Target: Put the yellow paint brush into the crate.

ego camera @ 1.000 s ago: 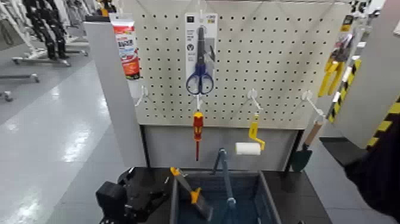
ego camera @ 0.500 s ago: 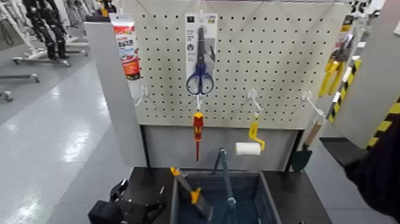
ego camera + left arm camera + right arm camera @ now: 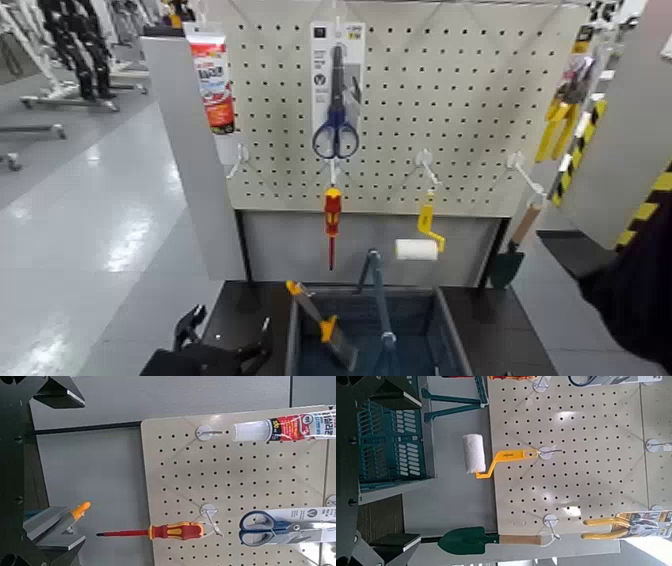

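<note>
The yellow paint brush (image 3: 322,324) leans inside the crate (image 3: 440,330), orange tip up at the crate's left rim, bristles down. Its orange tip (image 3: 80,509) also shows in the left wrist view beside the crate corner (image 3: 46,526). My left gripper (image 3: 225,332) is open and empty, low at the bottom edge of the head view, left of the crate and apart from the brush. My right gripper (image 3: 344,471) shows as two open fingers in the right wrist view, facing the pegboard; it is out of the head view.
A pegboard (image 3: 450,100) stands behind the crate with scissors (image 3: 336,100), a red-and-yellow screwdriver (image 3: 331,222), a yellow-handled roller (image 3: 420,240), a trowel (image 3: 508,262) and a tube (image 3: 212,78). A grey post (image 3: 195,160) stands at the left. The crate's bail handle (image 3: 378,290) is upright.
My left gripper has drawn back and to the left, away from the crate. The brush has stayed leaning in the crate.
</note>
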`<state>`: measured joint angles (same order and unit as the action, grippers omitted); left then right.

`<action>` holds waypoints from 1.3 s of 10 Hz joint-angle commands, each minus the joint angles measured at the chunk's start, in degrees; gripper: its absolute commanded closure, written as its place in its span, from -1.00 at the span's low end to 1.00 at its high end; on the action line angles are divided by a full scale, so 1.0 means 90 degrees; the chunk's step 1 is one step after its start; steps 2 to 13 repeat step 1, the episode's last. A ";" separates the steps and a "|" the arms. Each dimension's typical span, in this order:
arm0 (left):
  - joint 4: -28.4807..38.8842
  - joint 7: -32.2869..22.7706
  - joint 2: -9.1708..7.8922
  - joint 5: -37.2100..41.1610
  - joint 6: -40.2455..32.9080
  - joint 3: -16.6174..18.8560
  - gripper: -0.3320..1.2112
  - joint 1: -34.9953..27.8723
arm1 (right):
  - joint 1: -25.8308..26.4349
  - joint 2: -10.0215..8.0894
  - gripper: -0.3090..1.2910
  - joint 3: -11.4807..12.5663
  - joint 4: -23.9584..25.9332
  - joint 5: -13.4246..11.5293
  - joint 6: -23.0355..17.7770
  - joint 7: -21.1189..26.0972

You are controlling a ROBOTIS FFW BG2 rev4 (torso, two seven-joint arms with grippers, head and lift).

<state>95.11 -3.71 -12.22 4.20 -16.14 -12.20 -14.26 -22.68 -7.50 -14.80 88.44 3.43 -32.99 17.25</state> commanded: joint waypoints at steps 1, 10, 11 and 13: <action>0.0028 -0.0027 0.0010 -0.0007 -0.0023 0.0017 -0.42 -0.0046 | -0.0019 0.0004 -0.45 -0.0005 0.0036 0.0010 0.0033 0.0027; 0.0028 -0.0027 0.0010 -0.0007 -0.0023 0.0017 -0.42 -0.0046 | -0.0019 0.0004 -0.45 -0.0005 0.0036 0.0010 0.0033 0.0027; 0.0028 -0.0027 0.0010 -0.0007 -0.0023 0.0017 -0.42 -0.0046 | -0.0019 0.0004 -0.45 -0.0005 0.0036 0.0010 0.0033 0.0027; 0.0028 -0.0027 0.0010 -0.0007 -0.0023 0.0017 -0.42 -0.0046 | -0.0019 0.0004 -0.45 -0.0005 0.0036 0.0010 0.0033 0.0027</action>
